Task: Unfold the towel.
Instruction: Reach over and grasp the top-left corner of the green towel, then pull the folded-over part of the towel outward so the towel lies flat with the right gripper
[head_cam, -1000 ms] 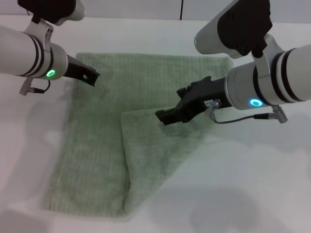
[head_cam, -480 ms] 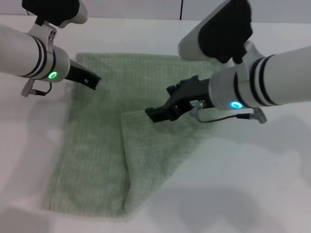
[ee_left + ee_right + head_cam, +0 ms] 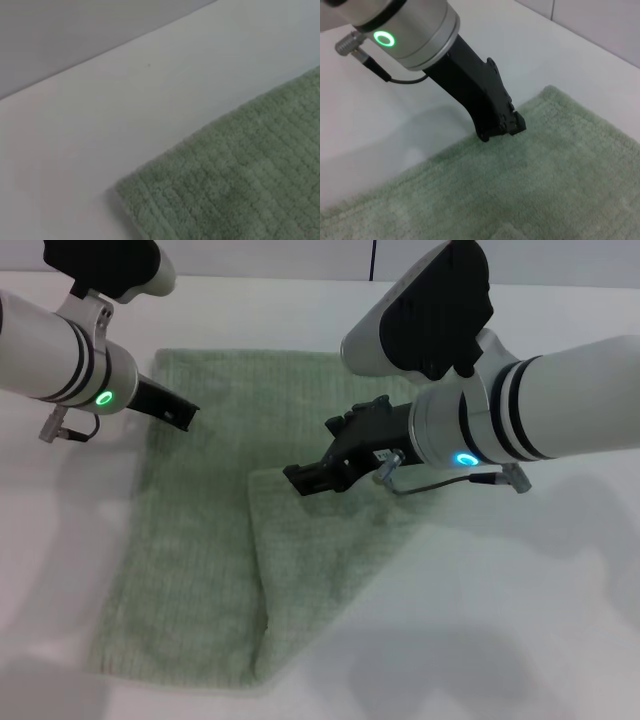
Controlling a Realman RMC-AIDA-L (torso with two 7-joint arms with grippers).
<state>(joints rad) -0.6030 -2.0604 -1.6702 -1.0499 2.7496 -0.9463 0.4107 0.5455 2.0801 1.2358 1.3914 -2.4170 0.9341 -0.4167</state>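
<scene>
Jaws' state unclear; right gripper (image 3: 300, 481) over towel (image 3: 200, 540) fold, left gripper (image 3: 183, 416) near corner.

We see the left gripper (image 3: 184, 416) low at the far left, its arm reaching in from the left edge with the wrist ring lit green; the fingers look closed together. The right gripper (image 3: 300, 480) sits near centre, pointing down-left from a forearm entering from the right, fingers apparently apart.
</scene>
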